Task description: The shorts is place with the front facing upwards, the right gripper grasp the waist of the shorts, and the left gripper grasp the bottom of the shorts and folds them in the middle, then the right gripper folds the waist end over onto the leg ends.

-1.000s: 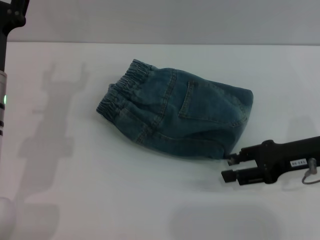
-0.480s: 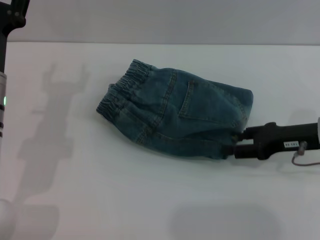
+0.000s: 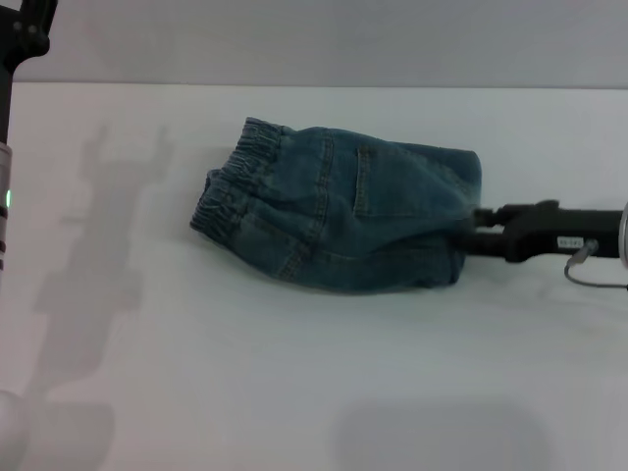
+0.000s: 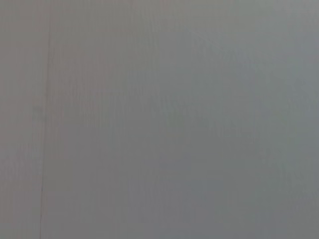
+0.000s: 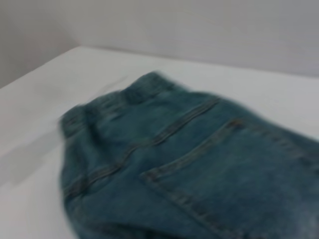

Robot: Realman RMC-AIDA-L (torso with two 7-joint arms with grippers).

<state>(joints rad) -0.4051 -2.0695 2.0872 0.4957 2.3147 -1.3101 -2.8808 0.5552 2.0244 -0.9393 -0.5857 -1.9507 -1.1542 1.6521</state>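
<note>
Looking from the head camera, I see the white table bare in front, and on its middle lie the shorts, folded into a compact bundle with the square back pocket facing up. The waist of the shorts, the gathered elastic band, points toward my left side. The right gripper comes in low from the right edge, almost flat over the table, and its fingertips reach the right end of the bundle, touching the denim there. The tips are hidden at the cloth edge, so whether the fingers are open or clenched on the fabric I cannot tell for sure. In the right wrist view the shorts fill the picture, waistband on the far side. The left gripper is lifted high at the far left corner, well apart from the shorts; its fingers are released. The left wrist view shows only a plain grey surface.
</note>
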